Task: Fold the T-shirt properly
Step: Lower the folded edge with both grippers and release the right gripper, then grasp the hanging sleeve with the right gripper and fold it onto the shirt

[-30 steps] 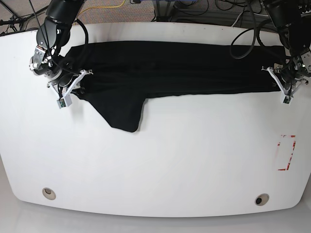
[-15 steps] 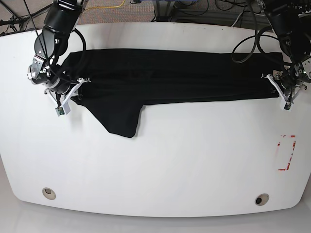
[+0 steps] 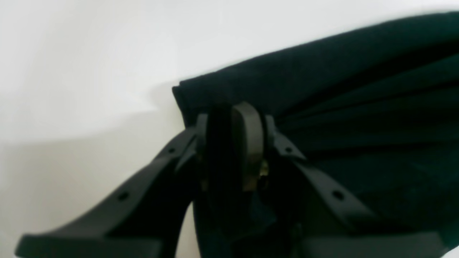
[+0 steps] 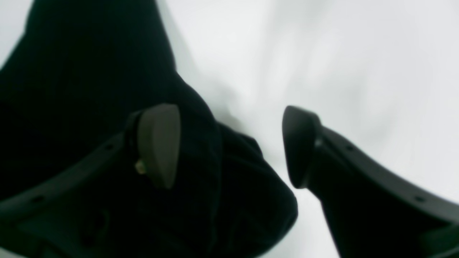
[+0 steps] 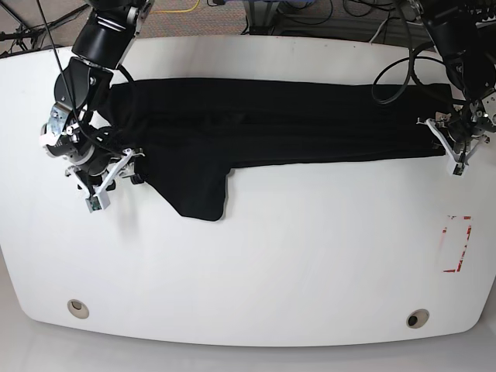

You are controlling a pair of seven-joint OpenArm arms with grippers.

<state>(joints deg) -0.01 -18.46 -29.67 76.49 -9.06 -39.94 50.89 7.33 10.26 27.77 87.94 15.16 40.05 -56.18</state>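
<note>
we see a large plain black t-shirt of soft matte cloth [image 5: 263,116] lying on a wide white table with rounded corners [image 5: 294,263]. it is gathered into a long band across the far half of the table, and one sleeve-like flap [image 5: 198,194] hangs down toward the near side, left of centre in the base view.

at the right end of the band in the base view is the left tool [image 3: 233,143]. its two dark pads are pressed together on a fold at the very corner of the black cloth [image 3: 322,89], which fans away from the pinch in taut creases. bare table shows to the left of that corner in the left wrist view.

at the other end of the band is the right tool [image 4: 229,147]. its two fingers stand well apart with nothing clamped between them. one pad [image 4: 157,143] sits over the dark cloth [image 4: 89,89], the other [image 4: 299,143] over bare white table, and the cloth's edge runs through the gap between them. this view is blurred, so we cannot tell whether the pad touches the cloth.

near the table's right edge in the base view is a red-outlined rectangle marking [image 5: 457,244]. two small round holes, one at the near left [image 5: 77,308] and one at the near right [image 5: 417,318], sit close to the near edge.
</note>
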